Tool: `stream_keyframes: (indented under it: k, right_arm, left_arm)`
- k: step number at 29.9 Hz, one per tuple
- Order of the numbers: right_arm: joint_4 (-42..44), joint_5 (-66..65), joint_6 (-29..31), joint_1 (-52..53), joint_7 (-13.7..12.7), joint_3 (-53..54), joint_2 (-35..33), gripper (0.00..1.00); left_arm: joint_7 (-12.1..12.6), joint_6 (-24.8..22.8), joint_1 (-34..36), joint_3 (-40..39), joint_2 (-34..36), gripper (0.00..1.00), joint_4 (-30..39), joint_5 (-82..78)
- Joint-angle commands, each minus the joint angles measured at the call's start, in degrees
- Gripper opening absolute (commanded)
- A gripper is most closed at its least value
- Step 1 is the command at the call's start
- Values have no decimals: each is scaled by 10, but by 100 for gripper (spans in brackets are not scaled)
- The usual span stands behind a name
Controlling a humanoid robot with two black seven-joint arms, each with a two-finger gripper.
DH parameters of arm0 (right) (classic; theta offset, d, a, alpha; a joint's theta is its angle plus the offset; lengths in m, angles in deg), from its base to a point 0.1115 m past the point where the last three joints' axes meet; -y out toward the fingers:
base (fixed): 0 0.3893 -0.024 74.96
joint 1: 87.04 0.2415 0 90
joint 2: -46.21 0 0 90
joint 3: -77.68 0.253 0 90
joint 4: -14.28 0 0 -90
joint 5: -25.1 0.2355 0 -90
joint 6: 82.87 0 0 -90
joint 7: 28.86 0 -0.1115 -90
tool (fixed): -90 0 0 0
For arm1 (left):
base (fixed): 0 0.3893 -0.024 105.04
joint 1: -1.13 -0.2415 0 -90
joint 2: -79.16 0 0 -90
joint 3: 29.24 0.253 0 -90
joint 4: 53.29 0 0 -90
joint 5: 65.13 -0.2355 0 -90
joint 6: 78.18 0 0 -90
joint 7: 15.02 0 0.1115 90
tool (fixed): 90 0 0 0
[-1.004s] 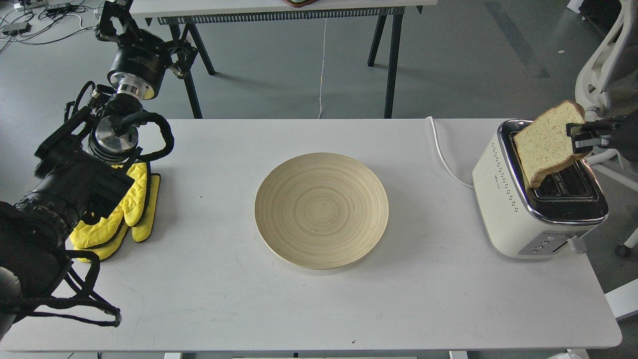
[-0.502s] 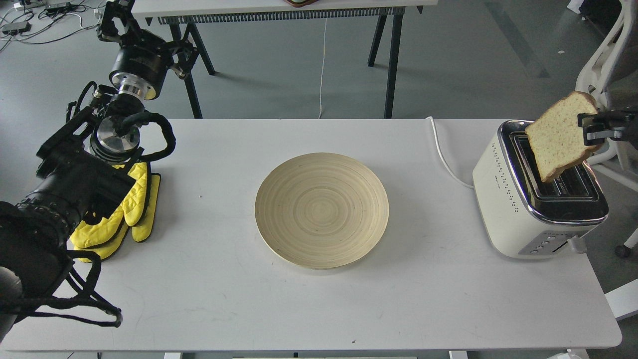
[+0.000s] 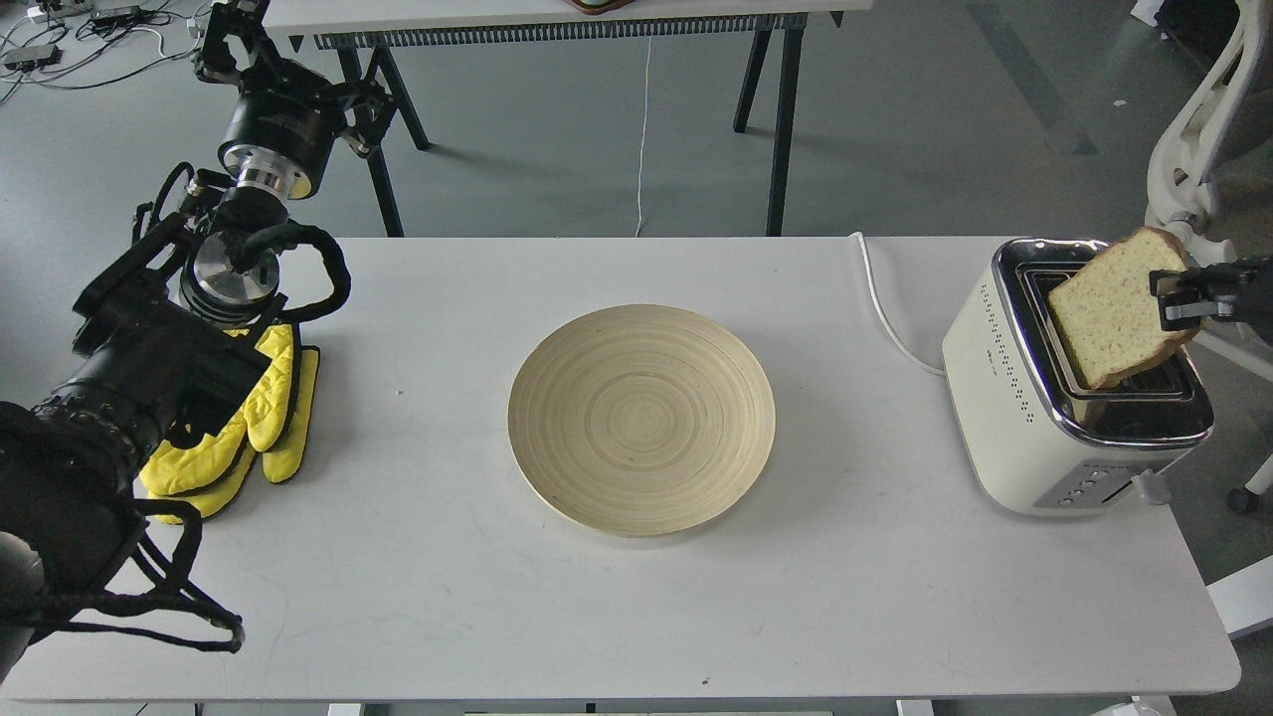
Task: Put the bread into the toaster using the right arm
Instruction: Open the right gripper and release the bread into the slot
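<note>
The cream-white toaster (image 3: 1024, 428) with a chrome top stands at the table's right end. My right gripper (image 3: 1176, 298) comes in from the right edge and is shut on the upper right edge of the bread (image 3: 1109, 313). The slice hangs tilted over the toaster's top. Its lower corner is down at the slots, and I cannot tell how deep it sits. My left gripper (image 3: 234, 45) is raised at the far left beyond the table; its fingers are dark and cannot be told apart.
A round bamboo plate (image 3: 641, 418) lies mid-table. Yellow oven mitts (image 3: 259, 418) lie at the left under my left arm. The toaster's white cord (image 3: 885, 318) runs over the table's back edge. A white chair (image 3: 1193, 149) stands behind the toaster.
The right gripper first carried the bread up and to the right, then lowered it, so its lower corner now reaches the toaster's top. The left arm has hardly moved.
</note>
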Motion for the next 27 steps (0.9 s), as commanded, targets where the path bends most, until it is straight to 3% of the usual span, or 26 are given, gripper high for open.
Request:
stream_keyframes:
  k: [1, 2, 6, 9, 18, 22, 27]
  right_arm:
    - [2, 1, 0, -11, -1, 1, 1, 6]
    - [2, 1, -2, -12, -1, 2, 1, 10]
    - [2, 5, -3, -11, 2, 4, 2, 51]
    - [3, 10, -7, -10, 2, 22, 2, 99]
    - [18, 133, -9, -10, 5, 129, -6, 98]
    - [55, 306, -10, -19, 45, 203, 6, 98]
    - [125, 590, -19, -44, 90, 253, 75, 99]
  left_arm:
    - [0, 0, 0, -1, 0, 100, 0, 0]
    - [0, 0, 0, 0, 0, 100, 0, 0]
    - [0, 0, 0, 0, 0, 100, 0, 0]
    - [0, 0, 0, 0, 0, 100, 1, 0]
    - [1, 0, -2, -1, -1, 100, 1, 0]
    - [0, 0, -2, -1, -1, 100, 1, 0]
    - [1, 0, -1, 0, 0, 100, 1, 0]
